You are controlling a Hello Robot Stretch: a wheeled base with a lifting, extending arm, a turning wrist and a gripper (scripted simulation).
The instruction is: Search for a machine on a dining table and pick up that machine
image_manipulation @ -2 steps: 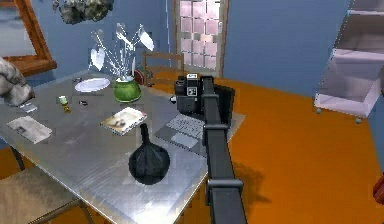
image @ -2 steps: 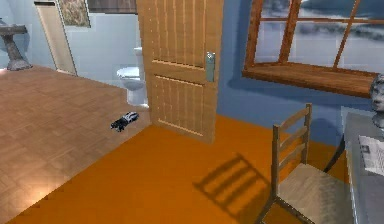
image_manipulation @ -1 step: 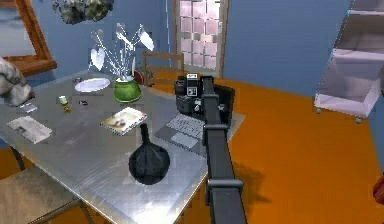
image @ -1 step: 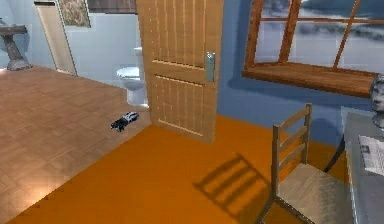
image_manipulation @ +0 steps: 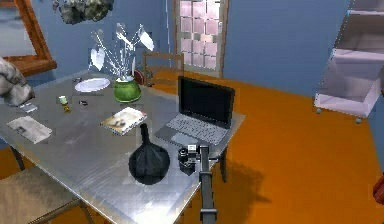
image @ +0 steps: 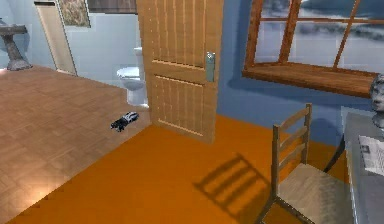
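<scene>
Taking the open dark laptop with a grey keyboard deck (image_manipulation: 205, 108) for the machine. Standing in the arm side view on the grey metal dining table (image_manipulation: 75, 150), close to the table's right-hand edge, screen raised and facing the camera. Judged stiff, smooth-cased and moderately heavy, with a fragile screen and a hinge liable to fold. Best taken by the front edge of the flat base, not by the lid, and lifted level to avoid slipping.

Just below it in the picture, the dark two-fingered gripper (image_manipulation: 186, 158) at the end of the dark square arm (image_manipulation: 206, 192), near the laptop's front edge; touching or apart, cannot tell. Cannot tell how the jaws stand, nor whether anything is held.

Just beside the gripper, to the picture's left, a black round-bellied narrow-necked vase (image_manipulation: 150, 163). Farther out on the table, a flat printed magazine (image_manipulation: 122, 120), a green pot of pale-leaved stems (image_manipulation: 125, 90) and a white round plate (image_manipulation: 92, 86). In the forward view, a slatted wooden chair (image: 300, 165).
</scene>
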